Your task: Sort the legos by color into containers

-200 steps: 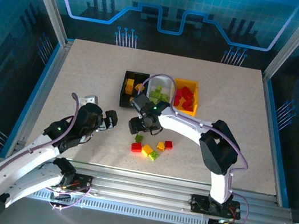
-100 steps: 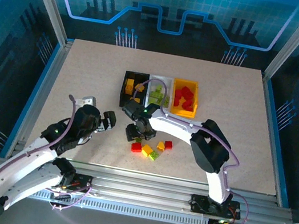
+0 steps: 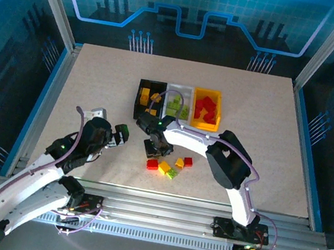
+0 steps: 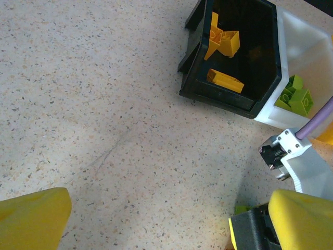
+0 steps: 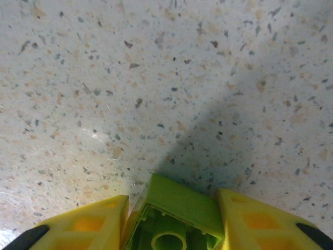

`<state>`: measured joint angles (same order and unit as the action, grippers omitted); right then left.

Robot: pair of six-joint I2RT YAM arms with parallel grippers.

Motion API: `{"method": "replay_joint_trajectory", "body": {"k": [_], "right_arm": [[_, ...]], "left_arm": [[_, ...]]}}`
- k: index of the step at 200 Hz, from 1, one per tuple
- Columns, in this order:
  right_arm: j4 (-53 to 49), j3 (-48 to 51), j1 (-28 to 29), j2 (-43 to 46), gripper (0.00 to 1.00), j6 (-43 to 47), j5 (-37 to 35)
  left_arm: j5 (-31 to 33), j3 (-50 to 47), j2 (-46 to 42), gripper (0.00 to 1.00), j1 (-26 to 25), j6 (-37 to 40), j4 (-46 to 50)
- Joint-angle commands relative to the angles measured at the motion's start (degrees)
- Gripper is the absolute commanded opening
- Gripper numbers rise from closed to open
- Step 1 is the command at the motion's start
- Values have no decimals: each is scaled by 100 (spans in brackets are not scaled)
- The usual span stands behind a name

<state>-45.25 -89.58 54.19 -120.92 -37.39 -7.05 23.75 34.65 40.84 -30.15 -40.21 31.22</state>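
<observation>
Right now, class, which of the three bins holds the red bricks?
The yellow-orange bin, rightmost in the row, holds the red bricks; the black bin has yellow bricks, the white bin green bricks.

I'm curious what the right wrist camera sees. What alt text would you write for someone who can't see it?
A lime green brick, hollow underside facing the camera, is pinched between the two yellow fingers of the right tool. Beyond it lies the speckled tabletop, partly in shadow.
</observation>
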Motion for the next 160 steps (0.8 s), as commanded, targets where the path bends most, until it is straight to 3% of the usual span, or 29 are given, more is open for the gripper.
{"method": "replay_joint_trajectory", "body": {"k": [1,45,72,109,160], "right_arm": [[256,175,-140,428,35,-49,-82],[395,177,-603,1211,34,208,-455],[353,-167,-1074,1237,35,355,-605],[24,-1318,-1602,484,36,581,-843],[-646,-3087,-1885,-828,39,758,-1161]], "left_arm": [[-52,-78,-50,99,52,-9,-11],[-178,-90,5,99,47,-5,-103],[-347,-99,161,99,45,-5,-226],[-577,-91,397,99,57,4,-349],[-997,-90,739,99,56,123,-563]]}}
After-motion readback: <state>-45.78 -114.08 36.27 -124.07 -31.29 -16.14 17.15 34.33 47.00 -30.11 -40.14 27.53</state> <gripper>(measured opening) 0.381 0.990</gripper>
